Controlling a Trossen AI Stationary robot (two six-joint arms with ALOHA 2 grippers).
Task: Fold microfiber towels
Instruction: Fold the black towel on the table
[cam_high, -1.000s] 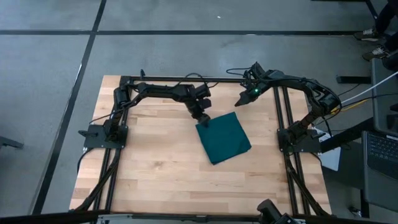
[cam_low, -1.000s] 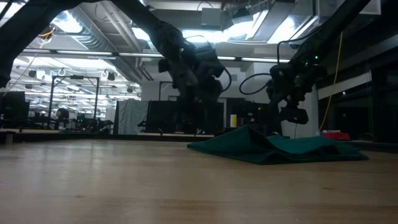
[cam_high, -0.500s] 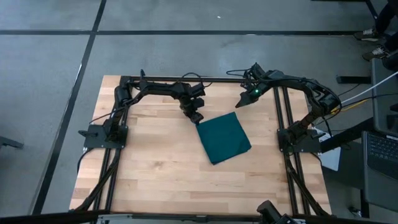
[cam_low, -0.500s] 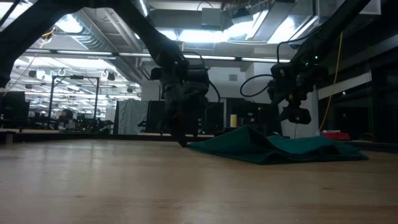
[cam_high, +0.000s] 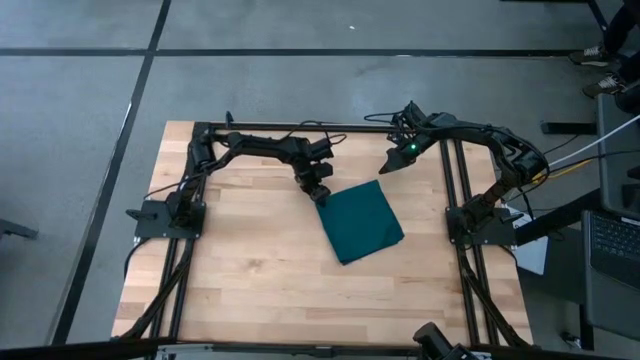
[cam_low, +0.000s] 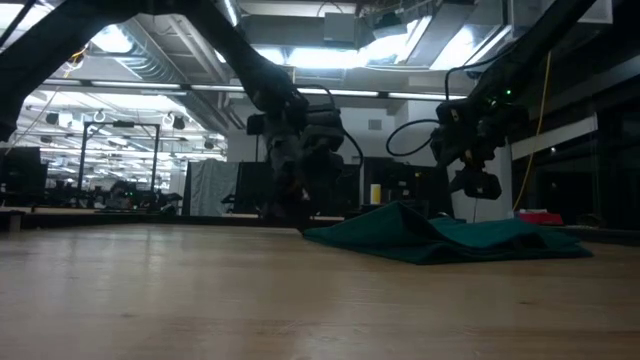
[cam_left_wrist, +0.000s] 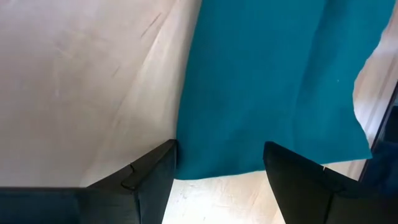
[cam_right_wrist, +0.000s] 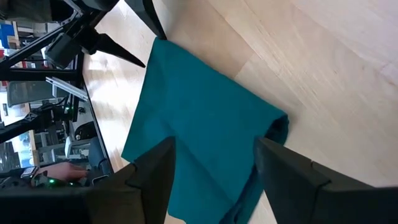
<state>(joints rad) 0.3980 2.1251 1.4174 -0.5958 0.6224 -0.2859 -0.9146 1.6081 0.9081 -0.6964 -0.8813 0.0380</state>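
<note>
The folded dark teal-green microfiber towel (cam_high: 361, 222) is lying right of centre in the high view on the light wooden table (cam_high: 250, 270). The left gripper (cam_high: 321, 195) is hovering part open and empty at the towel's upper-left corner. The right gripper (cam_high: 388, 163) is hanging open and empty near the upper right.

Overhead, table-level, 2 wrist cams; all on towel (cam_high: 361, 221).

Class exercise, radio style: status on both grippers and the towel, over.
Left gripper open, low at the teal towel's far corner, not gripping. Right gripper open, raised, clear of it. Towel folded, flat on the wooden table. Nothing in the way.
</note>
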